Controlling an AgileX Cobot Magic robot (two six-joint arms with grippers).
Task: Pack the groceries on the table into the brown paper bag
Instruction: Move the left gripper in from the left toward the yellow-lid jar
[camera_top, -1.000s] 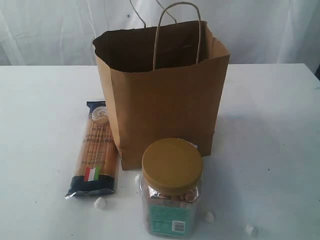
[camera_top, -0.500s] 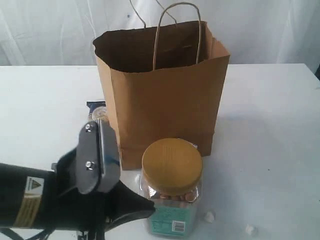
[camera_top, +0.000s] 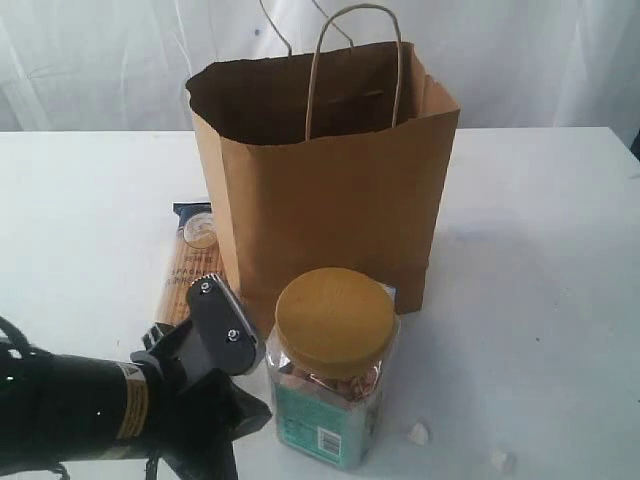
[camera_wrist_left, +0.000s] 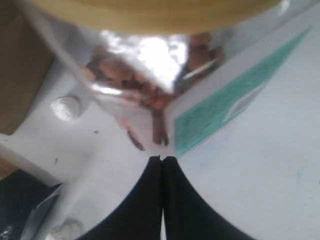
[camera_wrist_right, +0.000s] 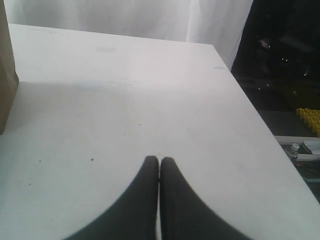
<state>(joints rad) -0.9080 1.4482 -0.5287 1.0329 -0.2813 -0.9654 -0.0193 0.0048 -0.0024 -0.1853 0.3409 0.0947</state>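
Note:
The brown paper bag (camera_top: 330, 190) stands open in the middle of the white table (camera_top: 540, 250). In front of it a clear jar with a yellow lid (camera_top: 333, 320) stands upright. My left gripper (camera_top: 262, 408) is shut, and its tips (camera_wrist_left: 162, 159) press against the jar's lower side (camera_wrist_left: 165, 90) beside the green label. The spaghetti packet (camera_top: 192, 255) lies left of the bag, partly hidden by my left arm. My right gripper (camera_wrist_right: 160, 160) is shut and empty over bare table, with the bag's edge (camera_wrist_right: 6, 75) off to one side. The exterior view does not show it.
Small white lumps lie on the table by the jar (camera_top: 418, 433) and near the front edge (camera_top: 497, 460). Another lump (camera_wrist_left: 65, 107) sits between jar and bag. The table's edge (camera_wrist_right: 250, 115) drops to a dark floor.
My left arm came in from the lower left and dropped lower. Its shut tips now touch the jar, which has shifted left and turned.

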